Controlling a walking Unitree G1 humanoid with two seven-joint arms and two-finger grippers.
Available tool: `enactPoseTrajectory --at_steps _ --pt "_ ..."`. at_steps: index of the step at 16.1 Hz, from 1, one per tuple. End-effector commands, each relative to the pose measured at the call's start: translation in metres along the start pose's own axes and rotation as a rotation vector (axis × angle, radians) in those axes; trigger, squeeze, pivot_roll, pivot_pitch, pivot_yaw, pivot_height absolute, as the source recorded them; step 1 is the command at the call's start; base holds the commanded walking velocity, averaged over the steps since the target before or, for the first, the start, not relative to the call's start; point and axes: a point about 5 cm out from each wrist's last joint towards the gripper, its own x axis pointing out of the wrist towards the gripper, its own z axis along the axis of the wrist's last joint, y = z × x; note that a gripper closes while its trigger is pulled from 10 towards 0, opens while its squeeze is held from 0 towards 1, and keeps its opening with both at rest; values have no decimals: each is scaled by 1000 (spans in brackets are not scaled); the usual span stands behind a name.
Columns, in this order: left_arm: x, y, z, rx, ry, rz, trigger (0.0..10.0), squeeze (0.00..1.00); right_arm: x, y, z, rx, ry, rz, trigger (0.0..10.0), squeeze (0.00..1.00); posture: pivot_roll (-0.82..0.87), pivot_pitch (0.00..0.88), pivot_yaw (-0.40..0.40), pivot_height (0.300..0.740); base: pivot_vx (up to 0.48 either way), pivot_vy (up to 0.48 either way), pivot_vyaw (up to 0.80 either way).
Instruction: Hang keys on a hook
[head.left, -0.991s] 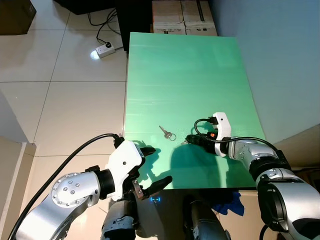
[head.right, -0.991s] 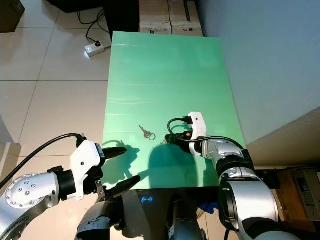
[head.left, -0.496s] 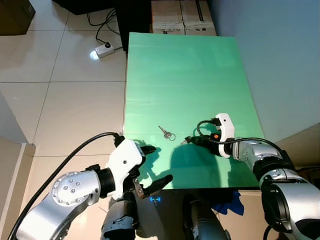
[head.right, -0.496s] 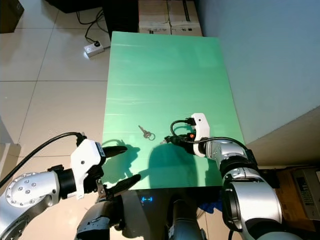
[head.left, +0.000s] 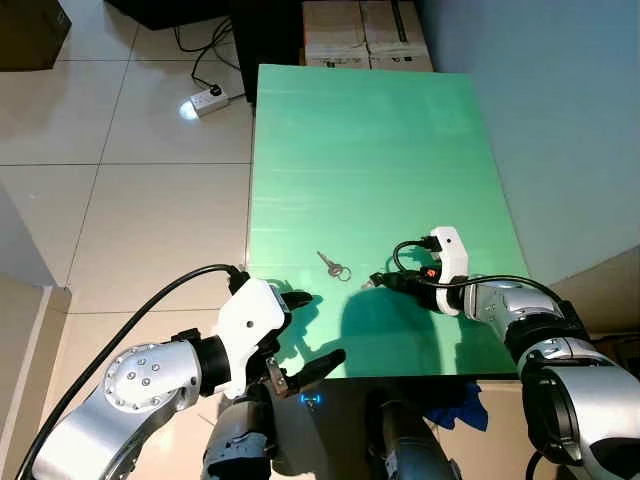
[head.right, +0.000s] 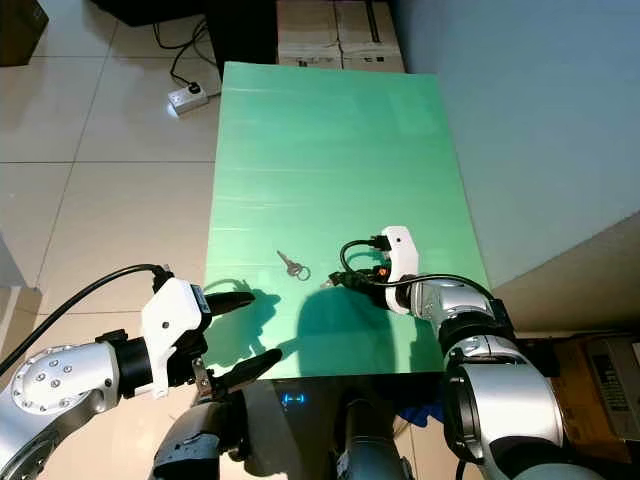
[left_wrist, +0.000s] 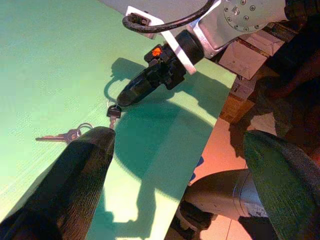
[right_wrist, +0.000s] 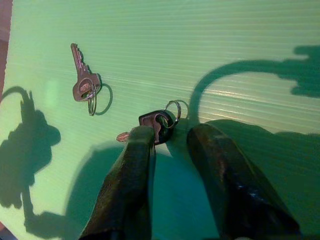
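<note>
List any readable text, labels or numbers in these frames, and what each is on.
None can be read.
Cardboard boxes beyond the green table: no print can be made out.
Orange mark on the right gripper: too small to read.
Black-headed key and silver keys: no legible stamping.

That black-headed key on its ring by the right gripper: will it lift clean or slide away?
The black-headed key lies flat on the smooth green table, so it will probably skid if nudged. It looks small and light. Its loose ring will likely dangle and swing once the right gripper, open around it, lifts.
</note>
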Motion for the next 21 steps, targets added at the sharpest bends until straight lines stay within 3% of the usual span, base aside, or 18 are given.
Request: enactPoseTrajectory --at_steps 1,2,14,21 --pt "1 -5 -1 -5 5 -18 10000 0 0 -1 -7 20 17 1 1098 0 54 345 -47 740 0 0 0" --pt "1 -5 -1 -5 5 -18 10000 0 0 -1 -8 24 17 -3 0 0 54 346 -47 740 0 0 0" --pt "1 -6 -1 -7 4 -18 10000 0 0 -2 -5 32 -15 -10 0 0 54 350 -47 740 0 0 0" --pt "2 -6 -1 -5 1 -15 10000 0 -7 -3 10 45 -83 27 0 0 49 343 -52 740 0 0 0"
